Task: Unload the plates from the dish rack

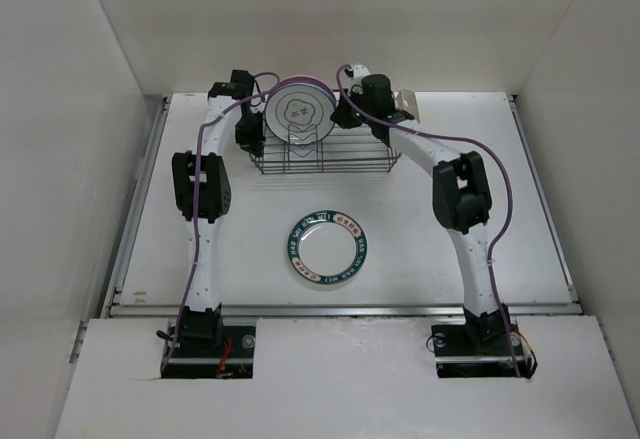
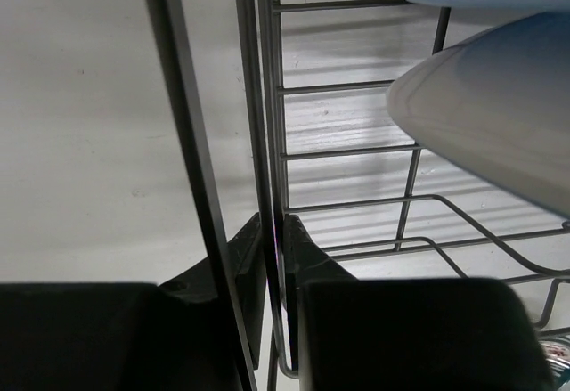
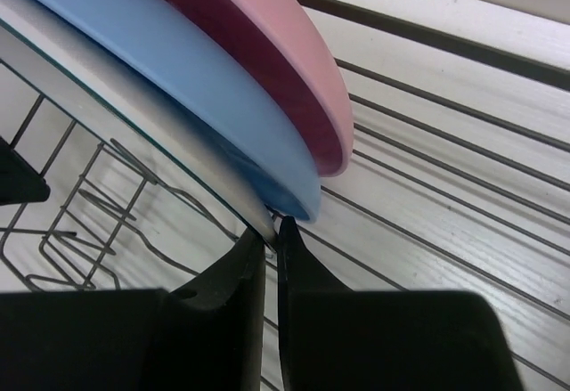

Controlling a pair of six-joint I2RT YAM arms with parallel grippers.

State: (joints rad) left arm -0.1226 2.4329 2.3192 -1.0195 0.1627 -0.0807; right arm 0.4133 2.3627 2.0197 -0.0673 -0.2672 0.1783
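Overhead, the dish rack (image 1: 320,156) stands at the far middle of the table (image 1: 500,209). A white plate (image 1: 298,111) is upright in it, and a green-rimmed plate (image 1: 328,249) lies flat nearer the arm bases. The left gripper (image 1: 250,131) is at the rack's left end and the right gripper (image 1: 346,113) beside the upright plates. The left wrist view shows the left gripper's fingers (image 2: 307,253) loosely around a vertical rack wire. The right wrist view shows the right gripper pinching the white plate's rim, with a blue plate (image 3: 178,70) and a pink plate (image 3: 289,52) leaning behind it.
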